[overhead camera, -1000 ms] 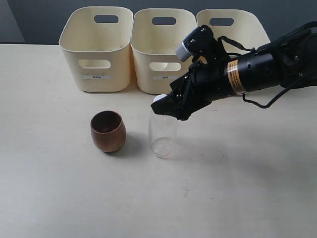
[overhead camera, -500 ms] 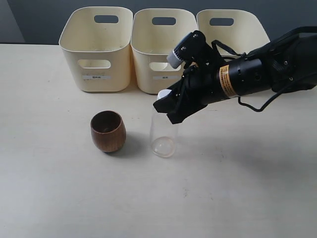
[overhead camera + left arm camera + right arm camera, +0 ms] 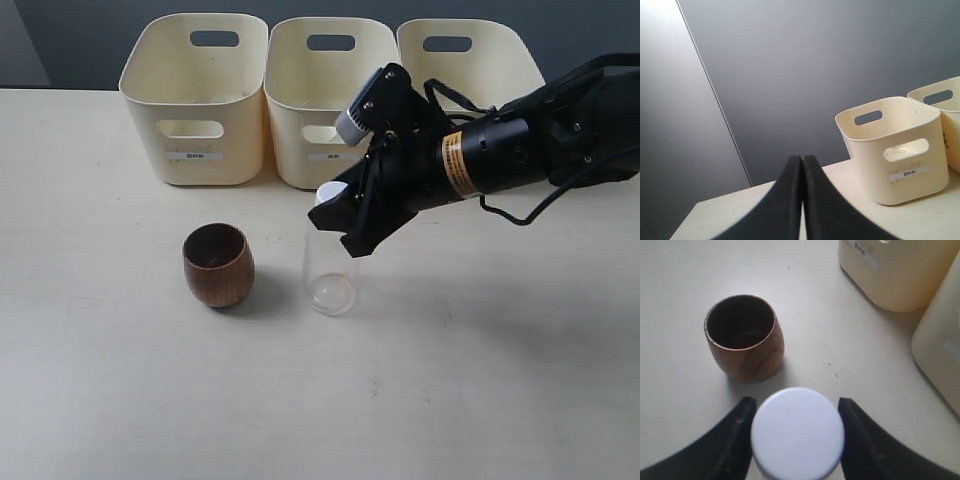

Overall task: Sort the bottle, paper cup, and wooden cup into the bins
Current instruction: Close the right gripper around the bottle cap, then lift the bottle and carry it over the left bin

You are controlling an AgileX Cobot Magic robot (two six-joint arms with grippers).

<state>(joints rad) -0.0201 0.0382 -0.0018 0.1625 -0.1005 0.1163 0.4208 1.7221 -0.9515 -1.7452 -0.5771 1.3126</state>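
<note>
While the bottle [image 3: 330, 270] and the wooden cup [image 3: 218, 264] both stood on the table [image 3: 120, 400], neither was sorted yet. No paper cup showed anywhere on the table; it may already have been in one of the bins [image 3: 196, 95], but their insides could not be seen well enough to say. So at least two of three items were left, judging by the layout.

Right gripper [image 3: 797, 412] was at the bottle's top, arm reaching in from the right of the exterior view. In the right wrist view its two dark fingers [image 3: 737, 440] were spread, one on each side of the white cap [image 3: 797, 432], close against it or just touching; contact could not be confirmed. The bottle's base looked on or barely off the table, cannot tell which.

Wooden cup was upright, mouth up, just beside the bottle and clear of the fingers. The three bins sat in a row behind both objects, the middle one nearest behind the bottle.

Left gripper [image 3: 802, 200] was pressed together, holding nothing, pointed toward the wall with two bins off to its side, well away from the task objects.
</note>
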